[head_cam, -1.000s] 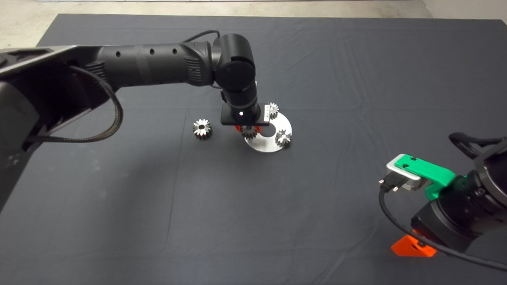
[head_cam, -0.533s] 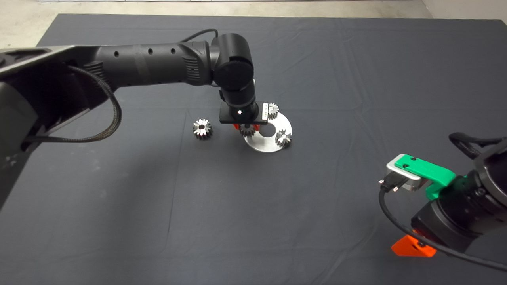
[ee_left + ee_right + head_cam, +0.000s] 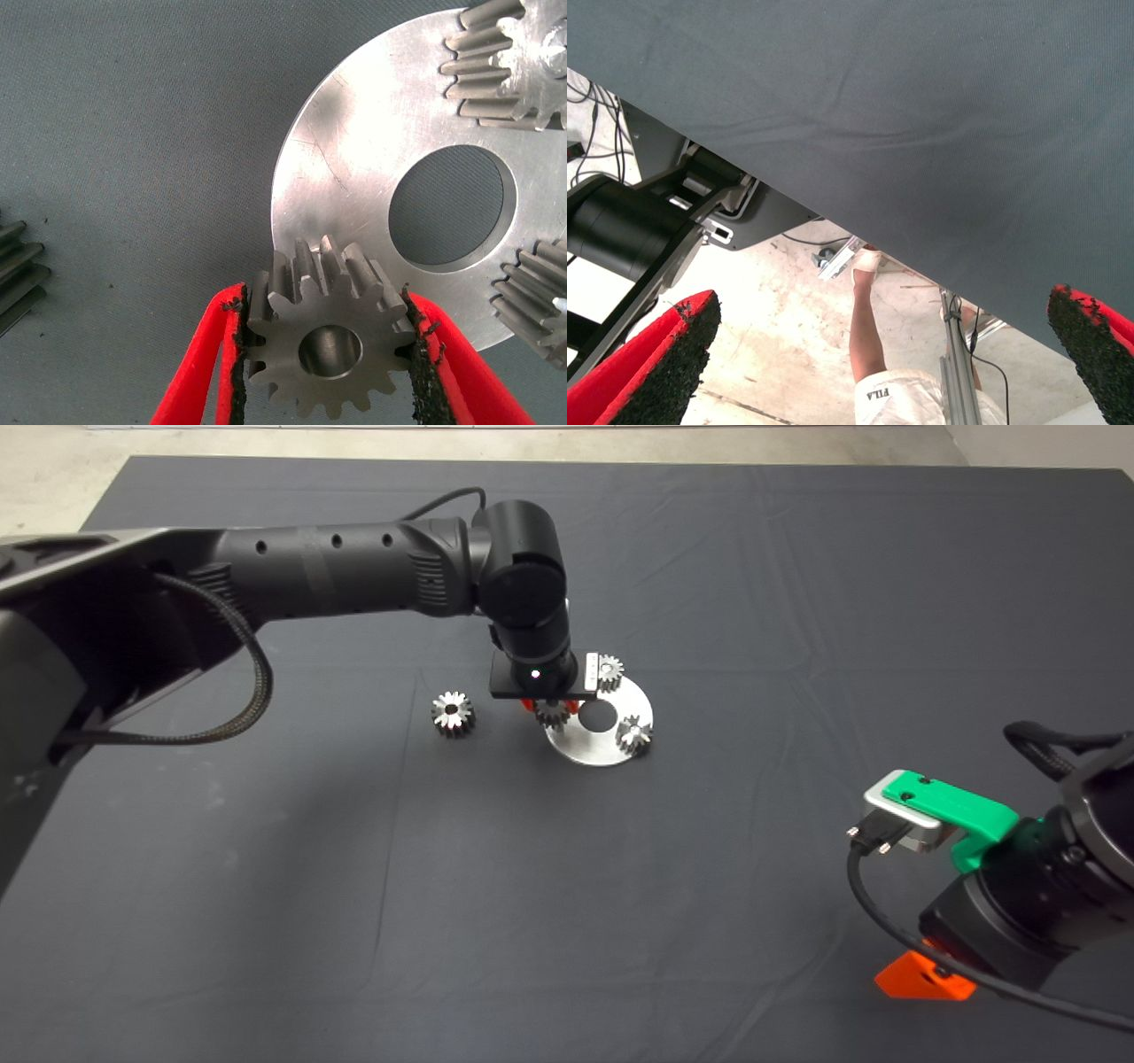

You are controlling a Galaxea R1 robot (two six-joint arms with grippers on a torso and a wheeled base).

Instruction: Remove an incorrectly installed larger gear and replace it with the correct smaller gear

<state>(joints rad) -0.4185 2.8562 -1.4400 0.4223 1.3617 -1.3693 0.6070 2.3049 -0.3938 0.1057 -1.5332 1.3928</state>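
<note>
Small silver steel spur gear (image 3: 330, 350) is clamped betw. black pads (image 3: 237, 372) of left gripper (image 3: 550, 710), at edge of round steel plate w/ centre hole (image 3: 354, 168). Larger shiny steel gear (image 3: 453, 713) lies on dark mat (image 3: 567, 886), apart. Right gripper (image 3: 877, 354) parked lower right, fingers wide apart, nothing held.

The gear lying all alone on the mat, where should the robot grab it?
Grip the lone gear by its toothed rim, fingers on two opposite sides, coming straight down from above. It lies flat with its hole facing up, and bare mat surrounds it, so the sides are free.
</note>
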